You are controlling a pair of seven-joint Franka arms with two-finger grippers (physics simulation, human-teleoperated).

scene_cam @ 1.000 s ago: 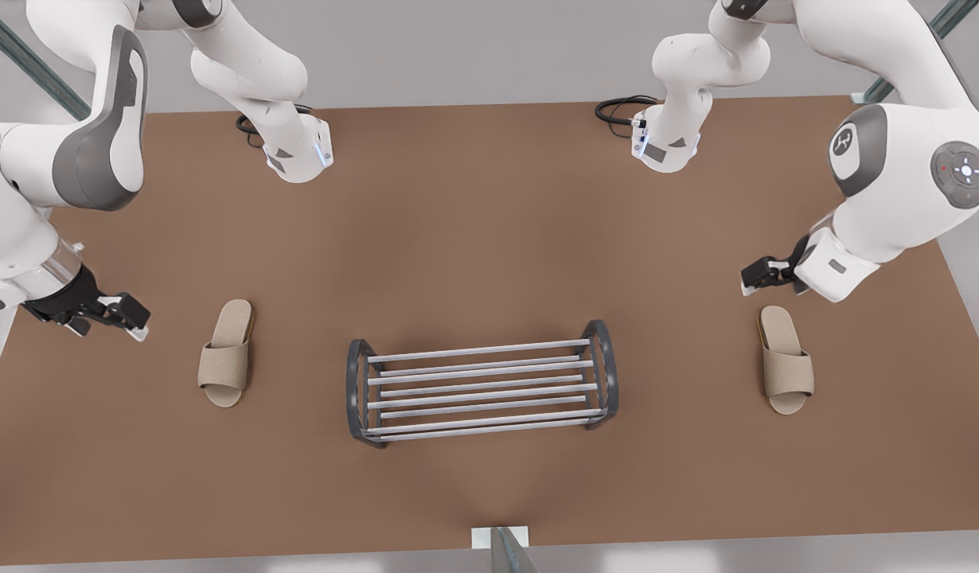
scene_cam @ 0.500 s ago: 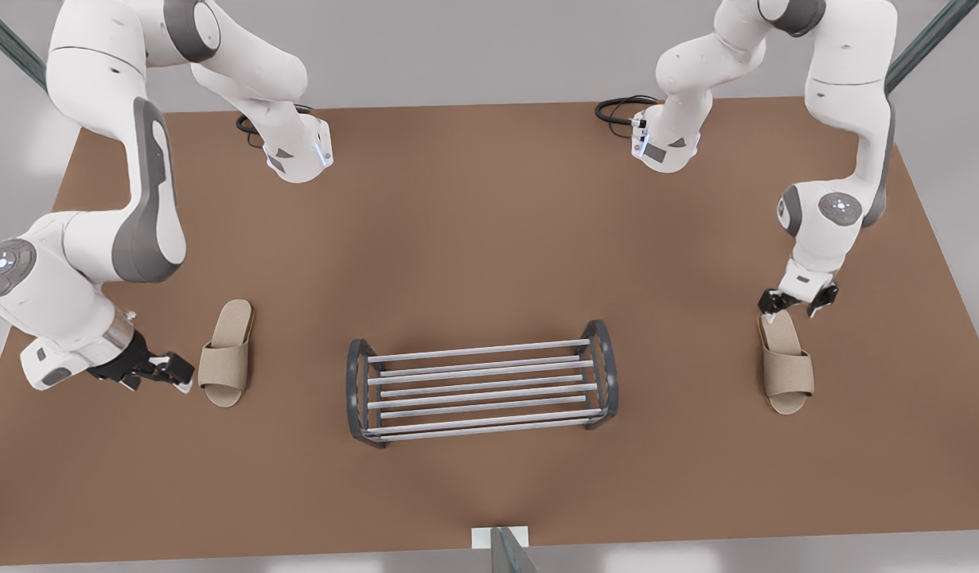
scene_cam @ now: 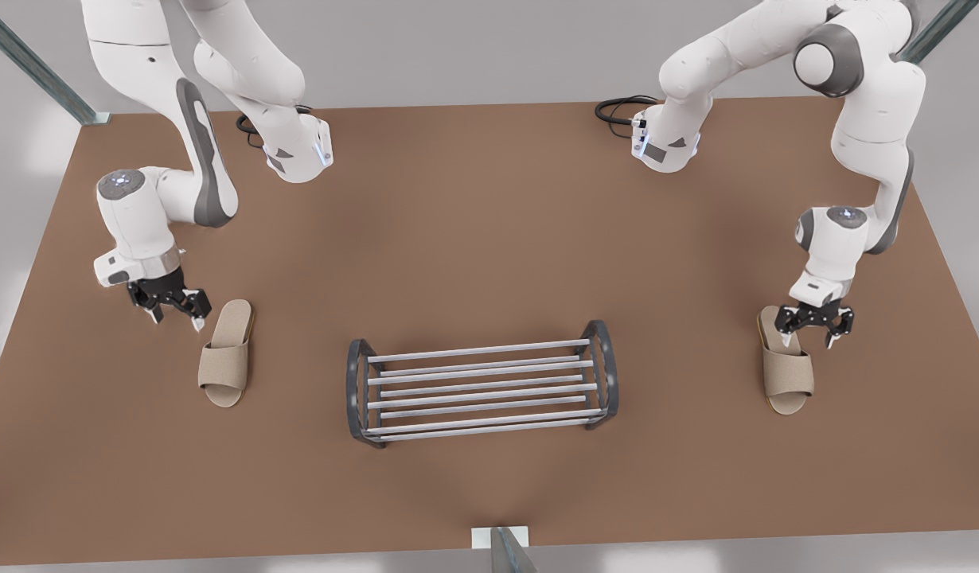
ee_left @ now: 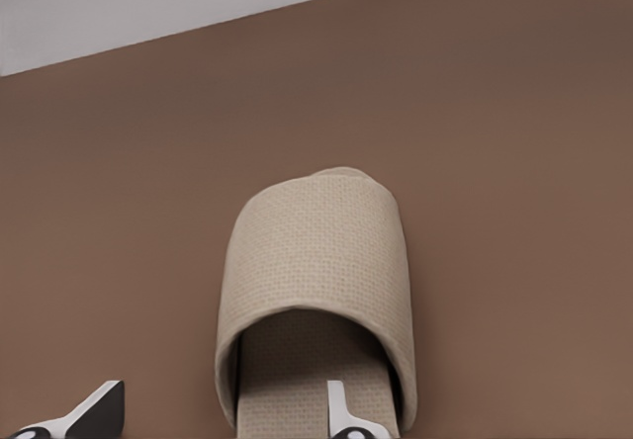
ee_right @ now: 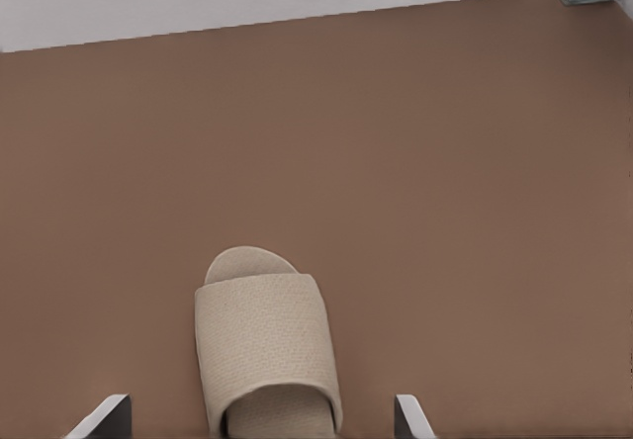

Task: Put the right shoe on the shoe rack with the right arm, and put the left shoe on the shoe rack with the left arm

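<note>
Holding our left gripper (scene_cam: 812, 328) wide, we hover over the heel of the left shoe (scene_cam: 788, 362), which lies 12-to-6 in the front view. Our right gripper (scene_cam: 175, 310), equally wide, has the right shoe (scene_cam: 225, 354) at 6 o'clock, farther off.

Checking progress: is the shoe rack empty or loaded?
Empty: shoe rack bars bare; one slipper and the other lie on the table beside it.
</note>
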